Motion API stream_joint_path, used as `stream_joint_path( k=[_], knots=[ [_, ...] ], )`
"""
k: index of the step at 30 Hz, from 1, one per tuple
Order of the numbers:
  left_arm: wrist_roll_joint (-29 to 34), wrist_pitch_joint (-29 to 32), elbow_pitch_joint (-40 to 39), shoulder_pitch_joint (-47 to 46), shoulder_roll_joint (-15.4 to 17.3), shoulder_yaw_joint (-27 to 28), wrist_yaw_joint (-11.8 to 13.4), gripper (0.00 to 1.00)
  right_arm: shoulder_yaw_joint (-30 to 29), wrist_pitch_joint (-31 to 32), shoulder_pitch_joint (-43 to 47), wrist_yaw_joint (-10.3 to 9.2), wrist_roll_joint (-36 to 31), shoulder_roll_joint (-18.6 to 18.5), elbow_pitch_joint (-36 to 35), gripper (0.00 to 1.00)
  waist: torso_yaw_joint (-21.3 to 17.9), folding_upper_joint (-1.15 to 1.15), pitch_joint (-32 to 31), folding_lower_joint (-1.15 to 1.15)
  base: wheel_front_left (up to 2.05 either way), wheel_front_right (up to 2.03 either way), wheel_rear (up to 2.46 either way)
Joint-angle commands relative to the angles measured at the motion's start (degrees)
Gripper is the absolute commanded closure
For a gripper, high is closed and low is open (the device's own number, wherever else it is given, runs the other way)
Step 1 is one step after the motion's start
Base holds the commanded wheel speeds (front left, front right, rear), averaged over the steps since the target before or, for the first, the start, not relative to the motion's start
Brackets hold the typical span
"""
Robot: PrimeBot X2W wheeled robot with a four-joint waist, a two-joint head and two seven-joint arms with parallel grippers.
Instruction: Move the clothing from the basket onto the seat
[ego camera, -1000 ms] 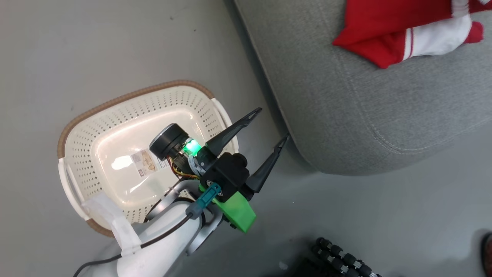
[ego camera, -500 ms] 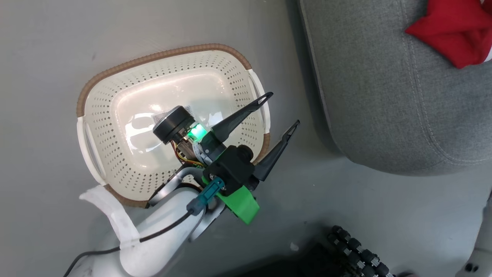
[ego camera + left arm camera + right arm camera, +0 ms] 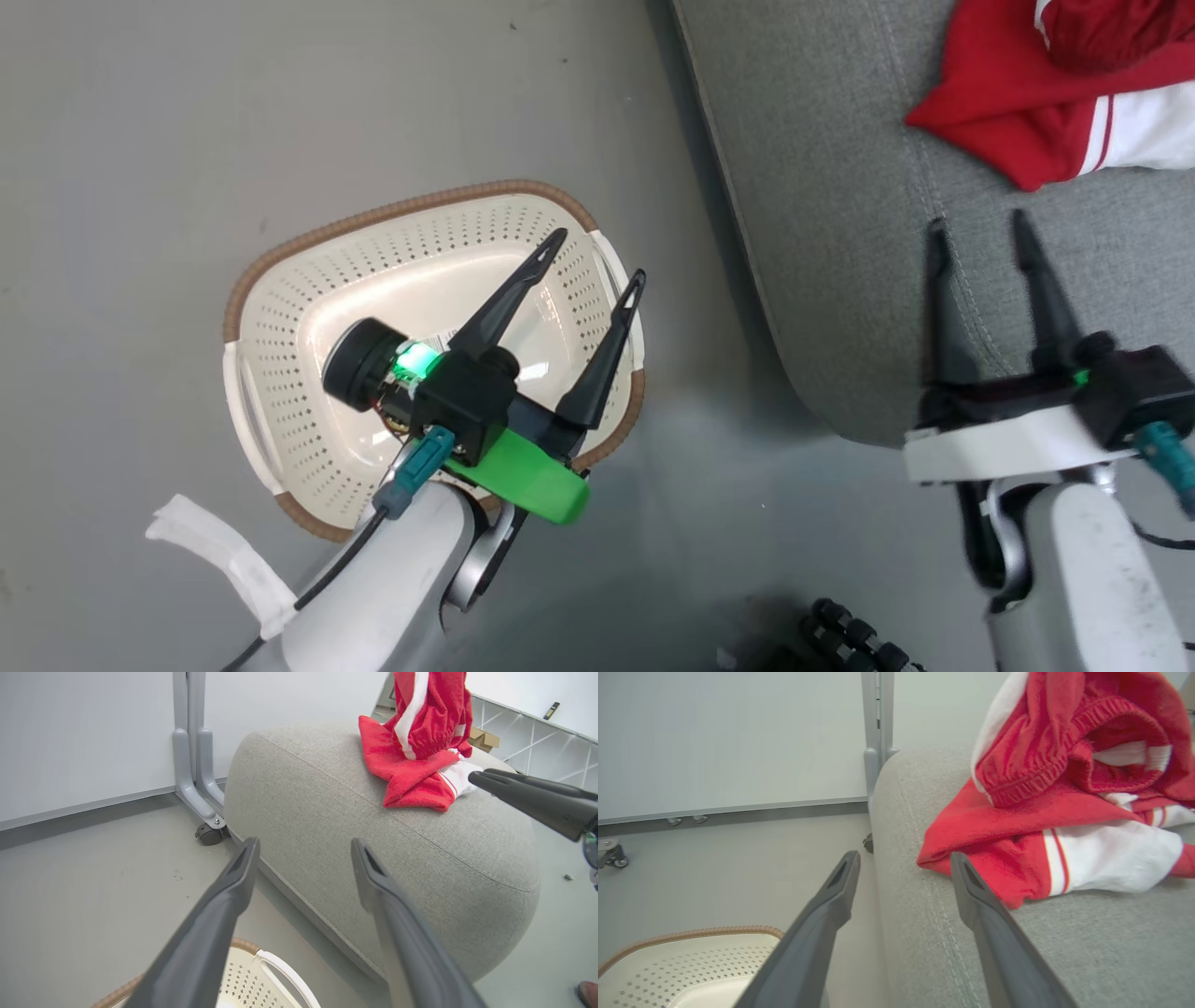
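On the left, our perforated cream basket (image 3: 280,373) with its woven-look brown rim looks empty. Our left gripper (image 3: 599,254) is spread wide above it, holding nothing. Rightward, over the rounded grey fabric seat (image 3: 840,233), our right gripper (image 3: 977,224) gapes empty, the soft red-and-white clothing (image 3: 1008,121) heaped just beyond. We'd best back out straight, clear of the folds.

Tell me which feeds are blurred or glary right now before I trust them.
Head view: the right end effector is smeared with blur, the left end effector is sharp, and a small glare patch sits on the glossy floor of the basket. Right wrist view: the clothing looks slightly soft. Left wrist view: crisp and evenly lit, with the seat sharp.
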Motion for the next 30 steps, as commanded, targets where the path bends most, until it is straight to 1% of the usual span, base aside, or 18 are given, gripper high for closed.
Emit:
stream_joint_path(
  k=[1,5,9,13,16,20,23,28,30],
  knots=[
    [-0.43,-0.40,-0.34,1.90,-0.86,1.65,0.74,0.00,3.16,-0.17,1.44,-0.08,-0.61,-0.13,-0.66,0.00,2.96,0.00,-5.95,0.00,0.00,0.00,0.00],
    [-0.52,-0.37,-1.56,6.79,-3.44,8.21,1.64,0.00,10.65,-0.17,2.38,-0.08,-2.66,-0.17,-1.55,0.00,7.51,0.00,-10.94,0.00,0.00,0.00,0.00],
    [1.22,-0.34,-1.99,12.04,-5.70,14.63,1.16,0.00,14.54,-0.17,3.44,-0.08,-3.21,-0.20,-2.14,0.00,11.96,0.00,-16.08,0.00,0.00,0.00,0.00],
    [3.02,-0.34,-4.12,17.32,-7.41,21.50,1.32,0.00,14.95,-0.17,5.26,-0.08,-3.50,-0.20,-2.31,0.00,15.59,0.00,-20.98,0.00,0.00,0.00,0.00],
    [4.32,-0.35,-6.63,21.68,-8.54,26.49,0.63,0.00,14.08,-0.17,7.37,-0.08,-3.21,-0.21,-2.32,0.00,17.44,0.00,-24.44,0.00,0.00,0.00,0.00],
    [5.43,-0.35,-8.75,26.28,-8.83,30.95,-0.06,0.00,11.41,-0.17,10.18,-0.08,-2.75,-0.21,-2.28,0.00,18.45,0.00,-28.44,0.00,0.00,0.00,0.00],
    [6.16,-0.35,-10.66,29.94,-9.02,33.09,-1.26,0.00,9.06,-0.17,12.77,-0.08,-2.99,-0.16,-2.62,0.00,18.40,0.00,-31.44,0.00,0.00,0.00,0.00],
    [7.80,-0.36,-14.99,35.41,-9.06,35.41,-3.02,0.00,7.10,-0.17,16.37,-0.08,-3.72,-0.16,-3.75,0.00,17.06,0.00,-35.24,0.00,0.00,0.00,0.00],
    [8.43,-0.35,-15.47,37.64,-9.04,36.00,-3.00,0.00,7.11,-0.17,17.66,-0.08,-3.93,-0.14,-4.16,0.00,16.39,0.00,-36.23,0.00,0.00,0.00,0.00]
  ],
)
